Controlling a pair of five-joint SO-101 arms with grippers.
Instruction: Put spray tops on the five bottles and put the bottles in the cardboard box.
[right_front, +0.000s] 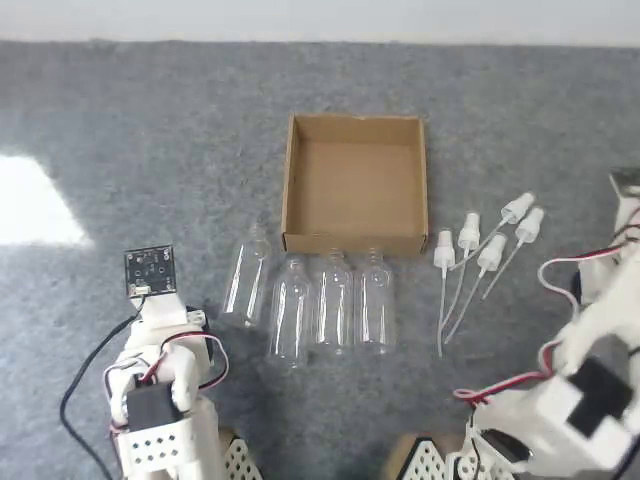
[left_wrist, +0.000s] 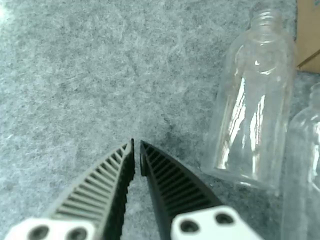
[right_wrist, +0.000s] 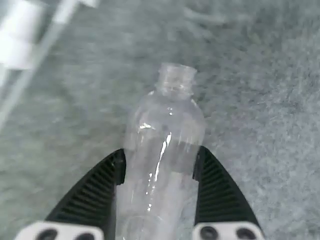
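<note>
Grey felted worktop (right_front: 150, 120), with a pale light patch (right_front: 30, 200) on its left side. Between your left arm (right_front: 160, 410) and your right arm (right_front: 580, 400) lay four bottles (right_front: 333, 300), clear, on their sides, open necks toward the cardboard box (right_front: 355, 242) and just short of its near wall. Three lay side by side, close together; the leftmost bottle (right_front: 247, 275) lay a little apart and tilted away from them. Five spray tops (right_front: 491, 250) lay in a loose cluster just right of the box, white heads toward the far side, thin dip tubes trailing back toward your right arm, some tubes crossing. Your left claw (left_wrist: 136, 145) hung low over the worktop beside the leftmost bottle, its jaws drawn almost together with a sliver between the tips, gripping nothing; only bare felt lay between it and that bottle. Your right claw (right_wrist: 160, 160) was clamped on a fifth bottle (right_wrist: 167, 115), one finger (right_wrist: 100, 195) against each side of the body, open neck pointing away from the wrist. Some spray tops lay on the worktop beyond it, off to one side. The box stood open-topped, walls upright, bare cardboard floor inside. Every bottle you could see looked clear right through.
</note>
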